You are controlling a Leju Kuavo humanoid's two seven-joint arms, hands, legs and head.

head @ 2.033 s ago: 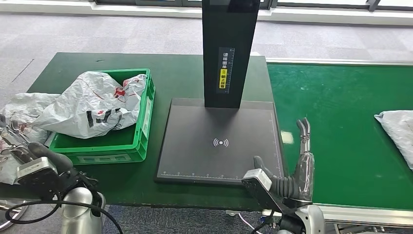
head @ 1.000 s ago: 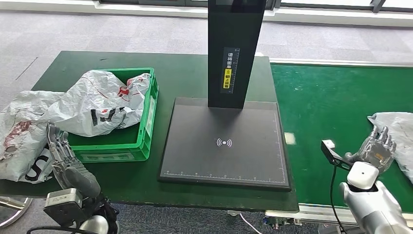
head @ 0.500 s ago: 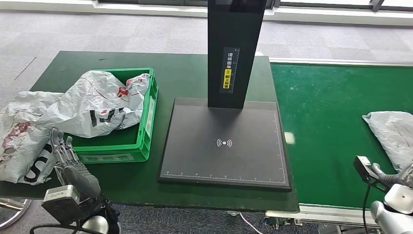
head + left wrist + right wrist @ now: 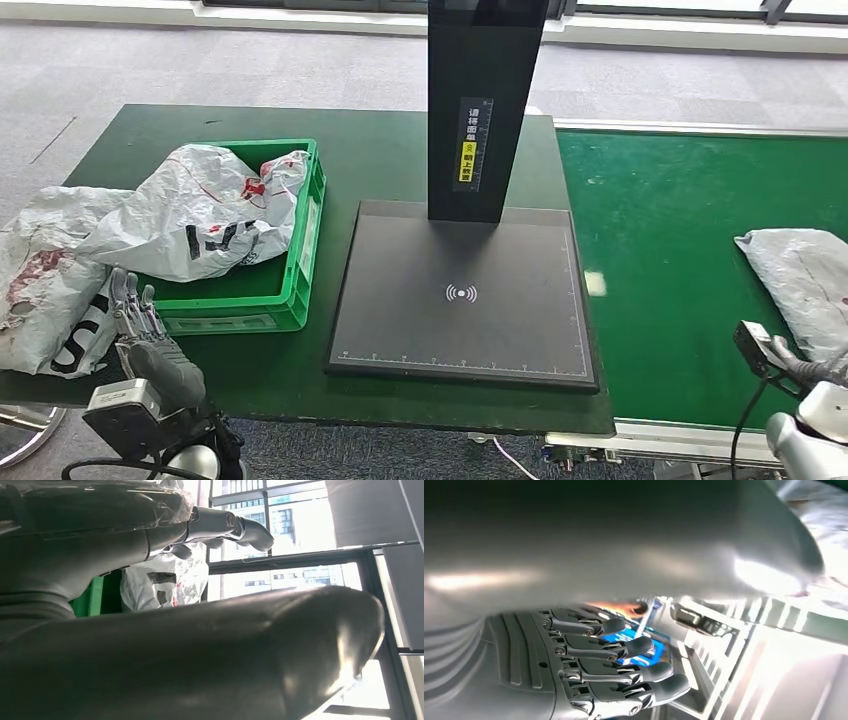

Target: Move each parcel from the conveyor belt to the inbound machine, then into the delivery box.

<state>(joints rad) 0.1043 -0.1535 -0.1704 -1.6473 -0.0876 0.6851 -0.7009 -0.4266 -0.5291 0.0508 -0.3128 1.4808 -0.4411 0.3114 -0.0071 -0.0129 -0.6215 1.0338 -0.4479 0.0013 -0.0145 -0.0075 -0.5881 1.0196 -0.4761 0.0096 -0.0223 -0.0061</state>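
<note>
Head view. The green delivery box (image 4: 290,262) stands at centre left on the dark green bench (image 4: 370,155); it holds a crumpled white parcel (image 4: 200,215) that rises above the rim and spills over its left wall. A second white parcel (image 4: 45,280) lies outside the box at the left frame edge, overhanging the bench border and partly cut off. The inbound machine (image 4: 462,295), a flat black plate with a black upright post, occupies the frame centre; its plate is bare. To its right runs the bright green conveyor belt (image 4: 680,230), open across most of its width. A grey parcel (image 4: 800,280) lies on the belt at the right edge, partly cropped.

The left hand (image 4: 145,335) sits at lower left beside the box's front corner, fingers (image 4: 130,300) straight and spread, holding nothing. The right hand (image 4: 614,675) appears in the right wrist view with fingers extended and apart, grasping nothing; its surroundings there are blurred.
</note>
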